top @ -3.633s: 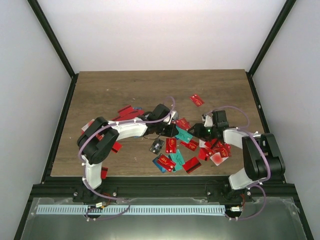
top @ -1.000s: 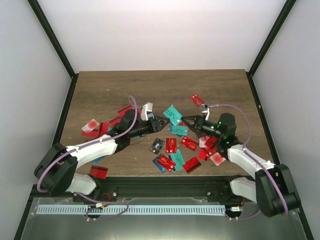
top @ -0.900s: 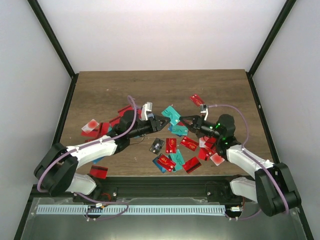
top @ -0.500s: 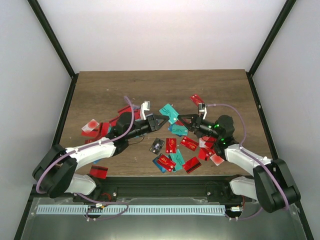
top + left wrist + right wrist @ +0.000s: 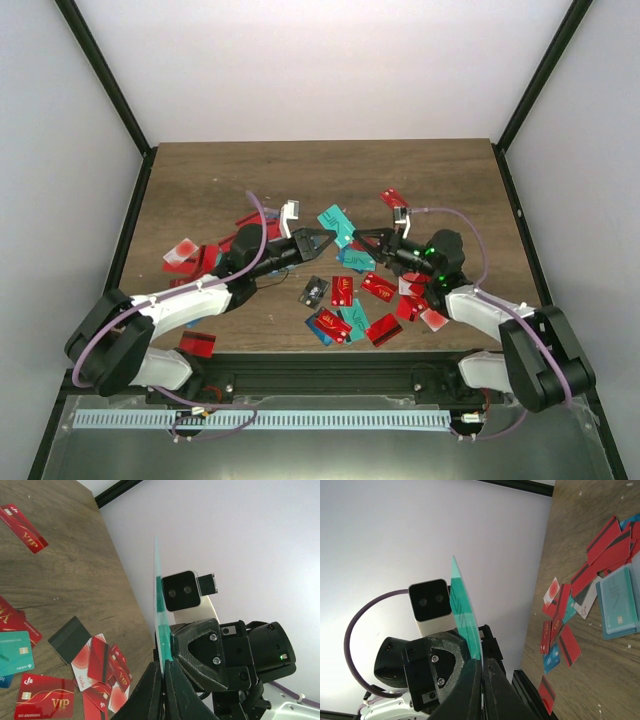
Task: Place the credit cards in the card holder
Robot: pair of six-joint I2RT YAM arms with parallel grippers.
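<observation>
Gripping one teal card (image 5: 335,220) from opposite sides, both pincers meet in the air over the middle of the tabletop (image 5: 250,180). The left pincer (image 5: 325,238) is clamped on the card's near-left edge and the right pincer (image 5: 362,240) on its other edge. Each wrist view shows the card standing edge-on between that arm's own fingertips, thin as a sheet. The other credit cards (image 5: 342,291) lie scattered and overlapping below. I cannot tell which teal piece among them is the card holder.

The danger, as I judge it, lies in the double grip. If either arm pulls or twists while both are clamped, the thin card may bend or slide out of one pincer. If one lets go before the other's hold is sure, the card falls back into the pile.

A second ago the left pincer stood open just beside the card, which only the right one held. It has since shut on the card, and the two arms have moved slightly left together.
</observation>
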